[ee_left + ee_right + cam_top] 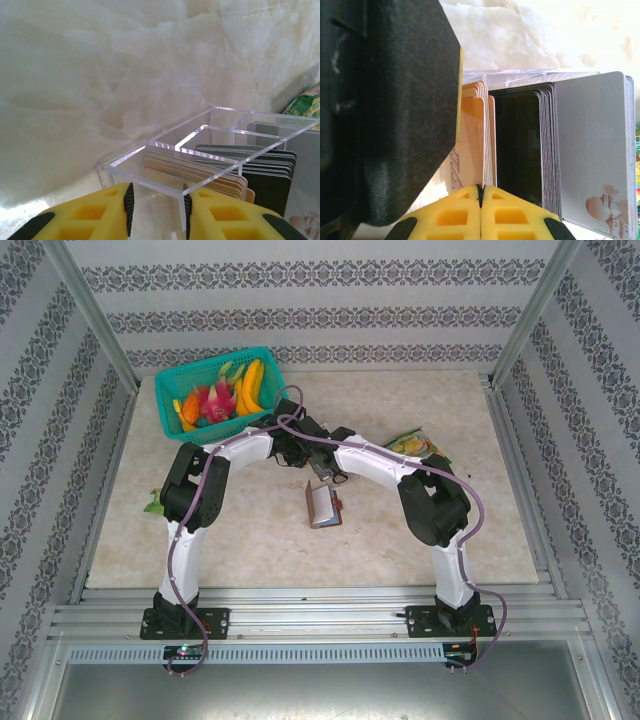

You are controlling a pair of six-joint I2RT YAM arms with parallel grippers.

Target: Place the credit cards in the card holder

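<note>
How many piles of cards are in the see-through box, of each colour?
Orange piles: 1
Black piles: 1
White piles: 1
Total: 3 piles in the box

The credit cards (520, 150) are standing on edge in three side-by-side stacks, orange, dark and whitish, inside a clear box (150, 147). The brown card holder (322, 506) is standing partly open on the table (250, 540).
</note>
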